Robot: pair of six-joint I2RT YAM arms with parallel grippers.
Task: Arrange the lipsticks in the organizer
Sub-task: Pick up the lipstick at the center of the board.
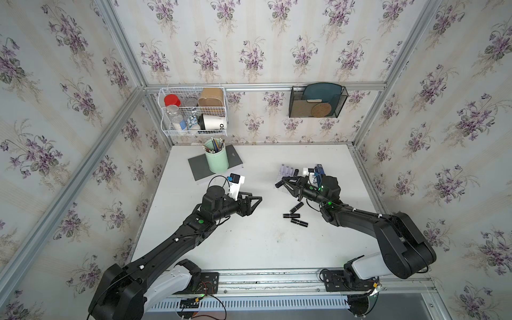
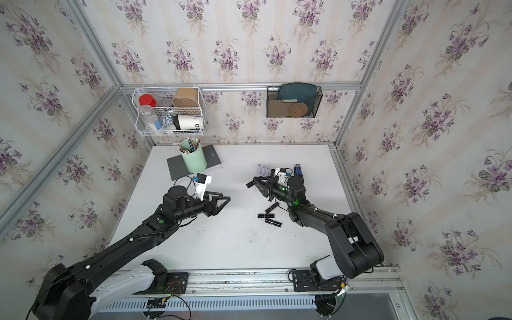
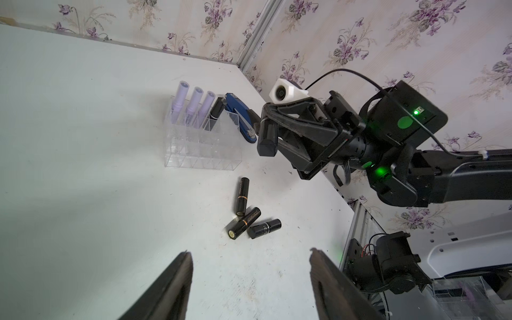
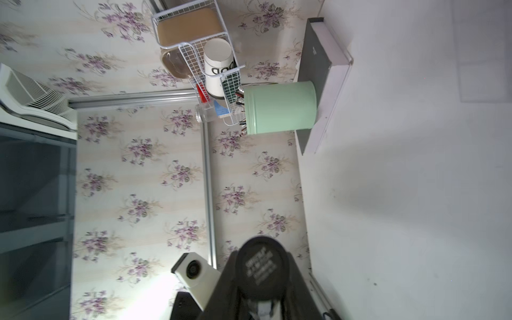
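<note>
Now, taking the far wall as twelve o'clock in both top views, we find the organizer (image 3: 199,151) toward one o'clock from the middle of the table (image 1: 249,249). Three lilac lipsticks (image 3: 191,105) stand upright in its far row, and a standing black lipstick (image 3: 217,108) leans in the cell just beside them. The blue stapler (image 3: 239,113) lies just beside the organizer at about two o'clock. Our right gripper (image 1: 280,182) is clamped on a held black lipstick (image 3: 267,137), raised off the table close by the organizer; we cannot tell whether it is over a cell. Three loose black lipsticks (image 1: 295,215) lie on their sides in a tight cluster at six o'clock from the organizer. Our left gripper (image 3: 249,266) hovers at nine o'clock from that cluster, well apart from it, its fingers (image 3: 182,277) spread and empty. The mint pen cup (image 1: 216,160) stands on a grey notebook (image 1: 199,169) at eleven o'clock.
</note>
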